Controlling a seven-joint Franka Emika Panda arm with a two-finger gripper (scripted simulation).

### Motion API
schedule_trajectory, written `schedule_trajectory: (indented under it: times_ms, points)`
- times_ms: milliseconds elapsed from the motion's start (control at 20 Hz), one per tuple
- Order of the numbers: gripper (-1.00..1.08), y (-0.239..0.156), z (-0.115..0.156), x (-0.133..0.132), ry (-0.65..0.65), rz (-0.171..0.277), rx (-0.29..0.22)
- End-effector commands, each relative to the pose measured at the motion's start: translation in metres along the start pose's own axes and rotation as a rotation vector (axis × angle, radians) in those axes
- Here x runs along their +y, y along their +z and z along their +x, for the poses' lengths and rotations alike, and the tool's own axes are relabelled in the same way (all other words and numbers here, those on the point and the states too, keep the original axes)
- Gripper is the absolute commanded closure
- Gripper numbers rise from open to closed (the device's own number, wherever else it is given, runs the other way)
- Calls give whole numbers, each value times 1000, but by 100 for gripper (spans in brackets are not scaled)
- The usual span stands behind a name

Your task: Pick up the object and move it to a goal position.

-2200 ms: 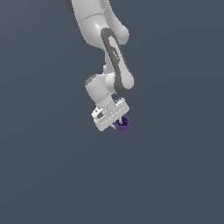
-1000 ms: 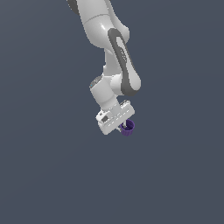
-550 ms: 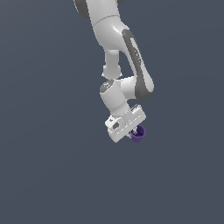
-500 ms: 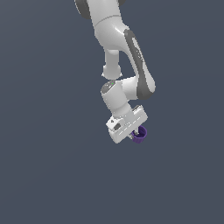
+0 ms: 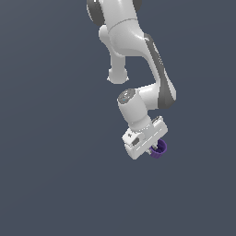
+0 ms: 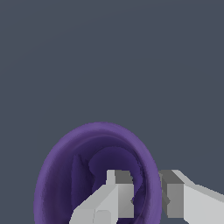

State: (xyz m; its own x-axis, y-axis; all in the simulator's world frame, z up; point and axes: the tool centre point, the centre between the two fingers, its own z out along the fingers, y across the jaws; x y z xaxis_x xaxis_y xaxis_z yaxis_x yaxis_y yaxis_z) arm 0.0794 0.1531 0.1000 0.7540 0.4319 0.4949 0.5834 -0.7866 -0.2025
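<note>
Gripper (image 6: 146,199) fingers pinch the wall of the purple cup (image 6: 94,175), one finger inside the hollow, one outside, the cup hanging under the white arm (image 5: 138,92). Carrying it well likely means a steady squeeze and smooth travel, since a rim hold can slip. Only flat grey-blue backdrop (image 5: 46,184) surrounds them; no goal marker shows.

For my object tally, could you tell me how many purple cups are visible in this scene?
1. The purple cup is in the gripper, its wall pinched with one finger inside and one outside. Nothing else shows against the plain background.
</note>
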Motion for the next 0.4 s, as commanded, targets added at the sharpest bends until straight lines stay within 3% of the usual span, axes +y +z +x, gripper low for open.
schedule_trajectory:
  times_ms: [0,350]
  points:
    - [108,2,9,-1,0,-2,1]
    - [108,6,18,-2,1,-1,1]
